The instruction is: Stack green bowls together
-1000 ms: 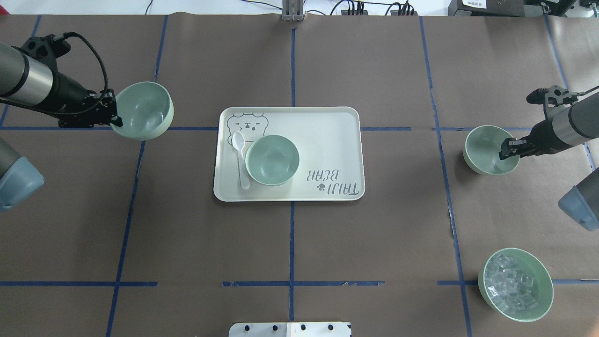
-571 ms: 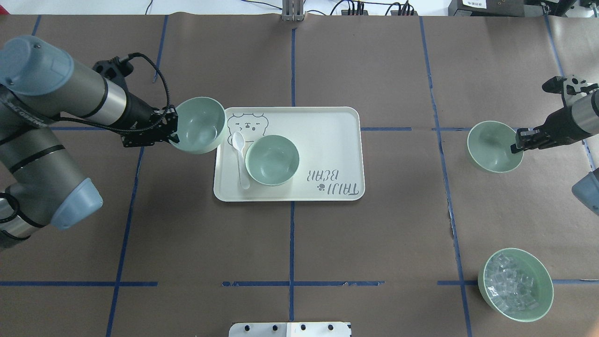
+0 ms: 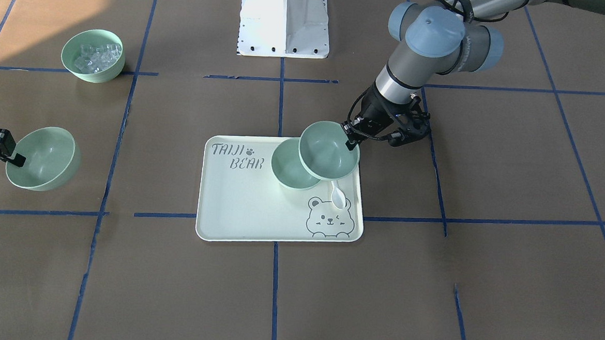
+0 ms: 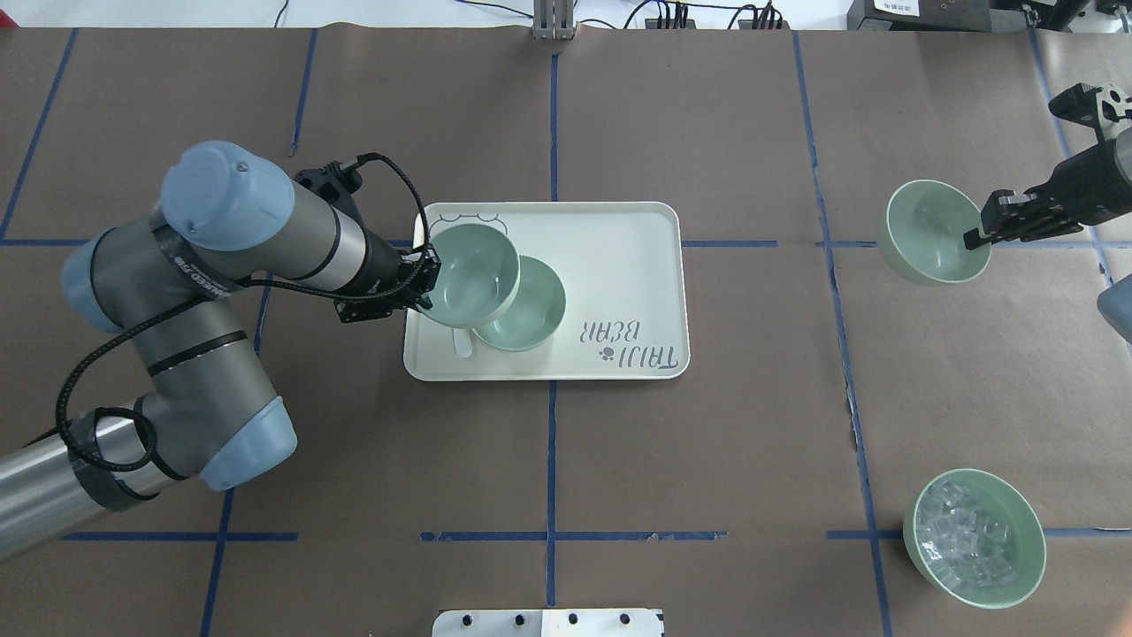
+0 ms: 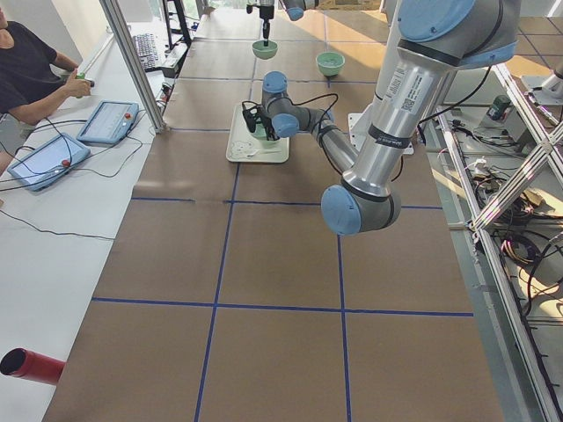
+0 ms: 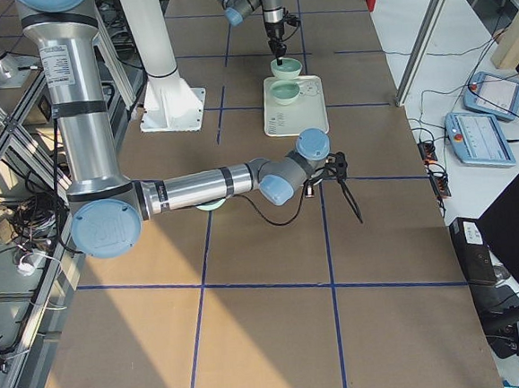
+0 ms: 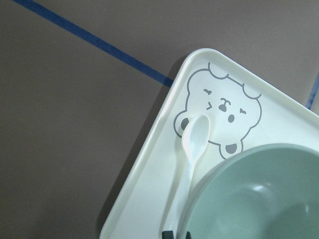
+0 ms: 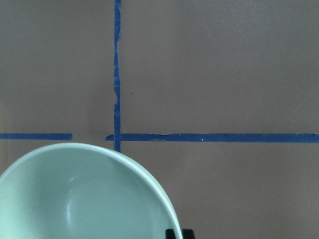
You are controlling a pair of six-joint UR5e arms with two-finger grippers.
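Note:
Three plain mint-green bowls show. One bowl point(image 4: 536, 311) stands on the cream tray point(image 4: 619, 257). My left gripper point(image 4: 426, 274) is shut on the rim of a second bowl point(image 4: 469, 272) and holds it above the tray, overlapping the tray bowl's left side; it also shows in the front view point(image 3: 329, 151) and the left wrist view point(image 7: 254, 199). My right gripper point(image 4: 977, 232) is shut on the rim of the third bowl point(image 4: 930, 232), held at the table's right side, also in the right wrist view point(image 8: 75, 199).
A white spoon point(image 3: 338, 197) lies on the tray beside the tray bowl, under the held bowl, near the printed bear. A green bowl of clear ice-like cubes point(image 4: 973, 538) stands at the near right. Blue tape lines cross the brown table cover.
My left arm has carried its bowl rightward from the table's left side to over the tray and the tray bowl. My right gripper has moved its bowl farther from the robot.

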